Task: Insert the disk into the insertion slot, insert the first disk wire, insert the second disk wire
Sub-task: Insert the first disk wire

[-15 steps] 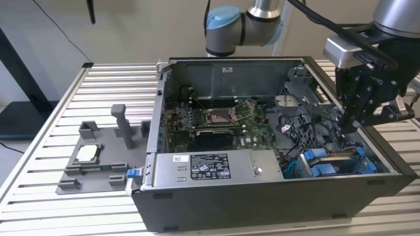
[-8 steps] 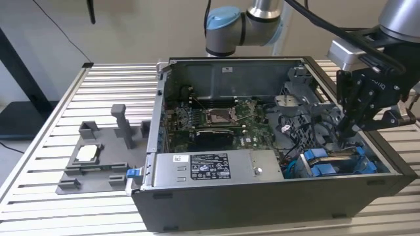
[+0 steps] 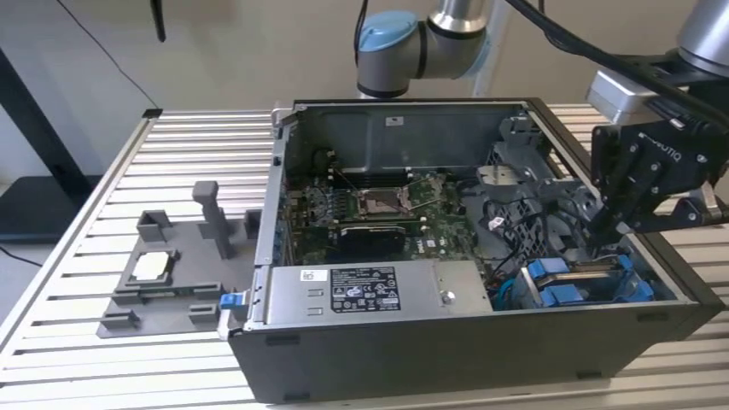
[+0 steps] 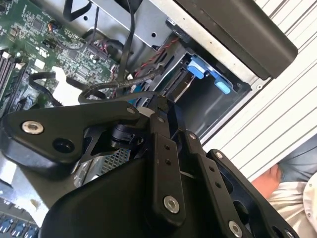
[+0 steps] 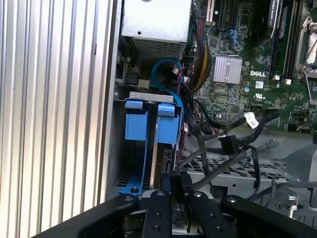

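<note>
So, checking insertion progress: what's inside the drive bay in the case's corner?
The bay holds blue carrier frames, with the disk edge-on between them. The gripper covers the rest, so seating depth is hidden.

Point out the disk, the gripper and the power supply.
disk (image 5: 168, 126): first wrist view, blue carrier frame.
gripper (image 3: 602, 231): exterior view, its tip.
power supply (image 3: 362, 292): exterior view, labelled side.

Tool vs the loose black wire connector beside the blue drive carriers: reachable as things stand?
Probably yes. The tool sits inside the open case by the blue carriers. The black connector lies uncovered on the perforated plate beside them. Neighbouring cables crowd it, so clearance looks tight.
</note>
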Controlling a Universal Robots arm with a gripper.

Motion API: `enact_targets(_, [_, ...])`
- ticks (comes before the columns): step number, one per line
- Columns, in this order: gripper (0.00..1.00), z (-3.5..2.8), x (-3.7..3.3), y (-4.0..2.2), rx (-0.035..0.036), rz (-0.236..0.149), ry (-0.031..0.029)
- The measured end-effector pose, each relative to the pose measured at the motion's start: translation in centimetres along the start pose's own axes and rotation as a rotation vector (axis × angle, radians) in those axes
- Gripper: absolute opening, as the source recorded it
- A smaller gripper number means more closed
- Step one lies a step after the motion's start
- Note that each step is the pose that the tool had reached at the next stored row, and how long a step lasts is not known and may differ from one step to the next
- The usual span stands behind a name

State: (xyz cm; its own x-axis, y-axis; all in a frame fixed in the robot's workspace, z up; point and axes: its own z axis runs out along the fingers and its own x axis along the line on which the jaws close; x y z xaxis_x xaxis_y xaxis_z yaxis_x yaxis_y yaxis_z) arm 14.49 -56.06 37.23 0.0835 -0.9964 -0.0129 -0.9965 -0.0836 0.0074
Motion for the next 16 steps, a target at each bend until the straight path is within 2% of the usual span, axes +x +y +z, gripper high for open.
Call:
enact_targets(4, [0.19, 0.27, 0.04, -0.39, -0.0122, 0.003, -0.0011])
enact_targets(16, [0.19, 1.27, 0.14, -1.45, -0.0123, 0.067, -0.0013])
